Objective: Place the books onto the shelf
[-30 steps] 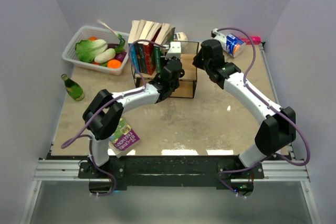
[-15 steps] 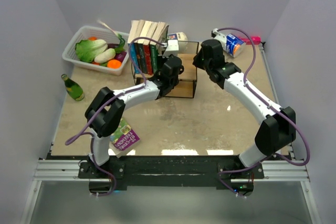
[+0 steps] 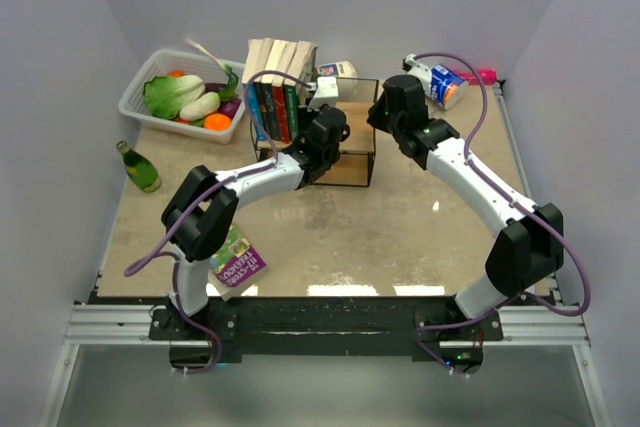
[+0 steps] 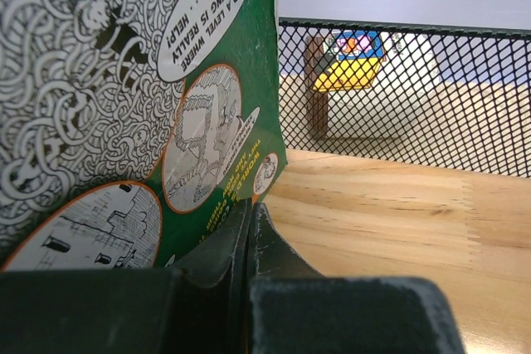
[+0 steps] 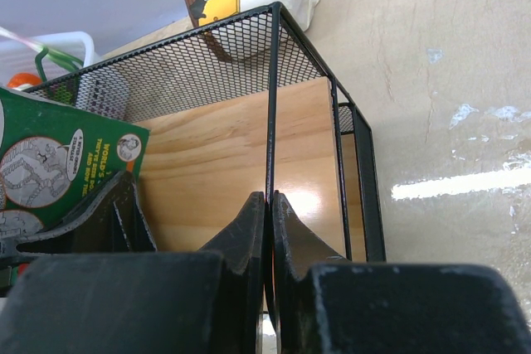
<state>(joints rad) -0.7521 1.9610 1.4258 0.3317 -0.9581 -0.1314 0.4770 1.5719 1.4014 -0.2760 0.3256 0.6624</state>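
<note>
The left hand (image 4: 250, 215) sits closed by the cropped green book (image 4: 220, 80); right hand (image 5: 267, 203) pinches the shelf (image 5: 216, 155).

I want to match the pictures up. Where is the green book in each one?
Top: green book stands rightmost in the row of books, upper middle.
Left wrist: green book fills the left half, close up.
Right wrist: green book pokes in at the left edge.
Shared landmark: the shelf; its bare wood board lies right of the book in every view.
</note>
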